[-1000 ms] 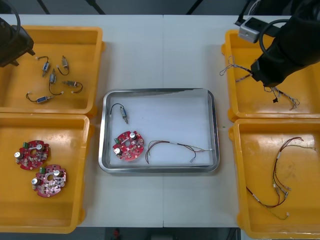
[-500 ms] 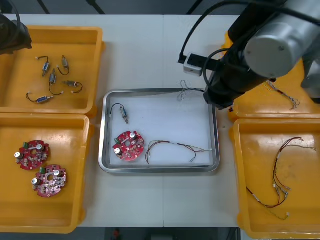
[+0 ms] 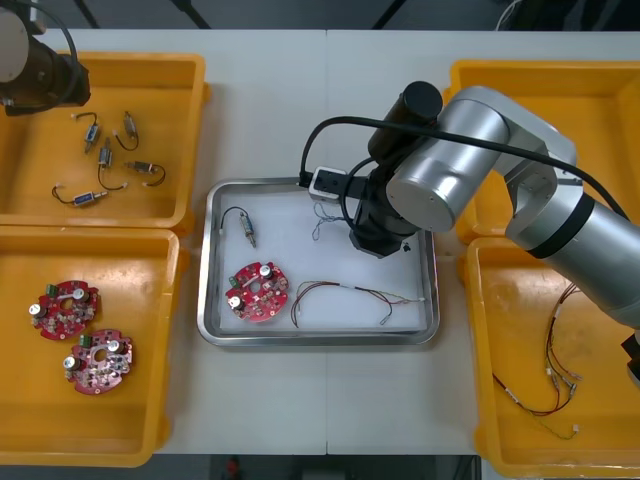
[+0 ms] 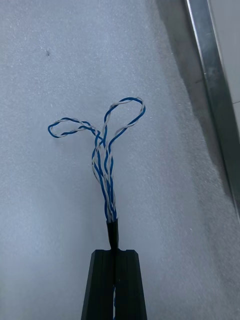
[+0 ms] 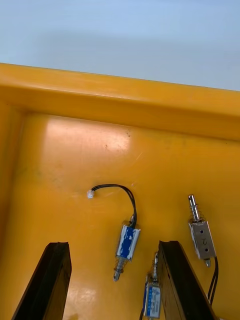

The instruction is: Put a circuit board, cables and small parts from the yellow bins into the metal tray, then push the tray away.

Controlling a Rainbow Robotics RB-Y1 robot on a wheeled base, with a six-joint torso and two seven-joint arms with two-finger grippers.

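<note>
Pinching blue/white cable [image 4: 107, 199]: R pincer [image 4: 114, 253], nearly closed.

Carried the twisted blue and white cable [image 4: 107, 150] out of the far right yellow bin [image 3: 610, 100] to above the white floor of the metal tray [image 3: 432, 270], near its far rim, pinched in the right gripper [image 4: 114, 254].

Four yellow bins [image 3: 150, 95]: two at frame left, two at frame right. One metal tray [image 3: 204, 270], centre. Three circuit boards [image 3: 257, 291]: one in tray, two in lower-left bin. Six small metal parts [image 3: 104, 155]: five in upper-left bin, one in tray. One twisted blue and white cable [image 4: 106, 165] in right gripper, at least one more twisted cable in upper-right bin. Red and yellow cables [image 3: 345, 291]: one in tray, tangle in lower-right bin, number unclear.
</note>
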